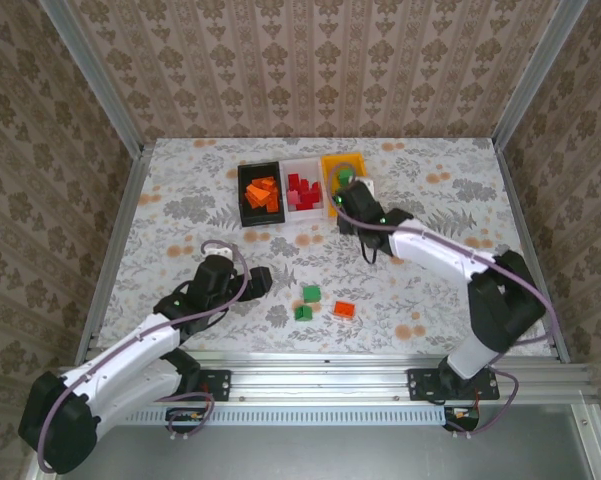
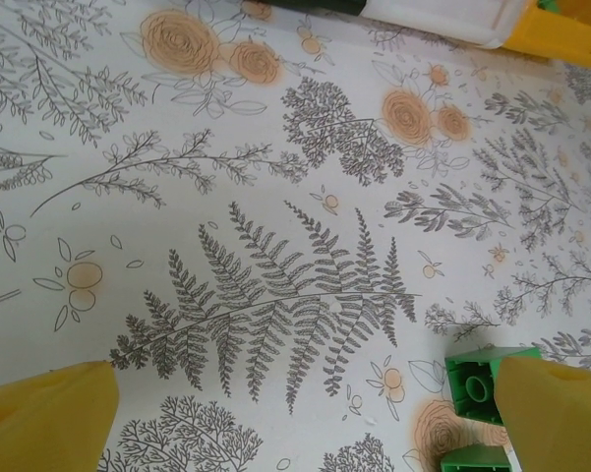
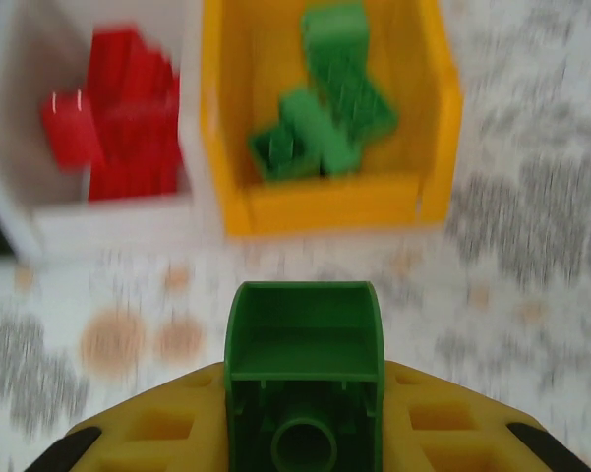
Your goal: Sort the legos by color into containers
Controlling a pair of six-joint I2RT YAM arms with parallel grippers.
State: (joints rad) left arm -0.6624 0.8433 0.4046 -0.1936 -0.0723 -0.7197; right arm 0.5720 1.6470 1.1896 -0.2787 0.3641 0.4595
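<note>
green lego (image 3: pixel 303 339) | clamped in right hand (image 1: pixel 343 199) | near yellow bin (image 3: pixel 334 208) | left hand (image 1: pixel 257 281) fingers apart

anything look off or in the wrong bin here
No wrong colours: the black bin holds orange bricks, the white bin red bricks, the yellow bin green bricks. Two loose green bricks and one loose orange brick lie unsorted on the table.
</note>
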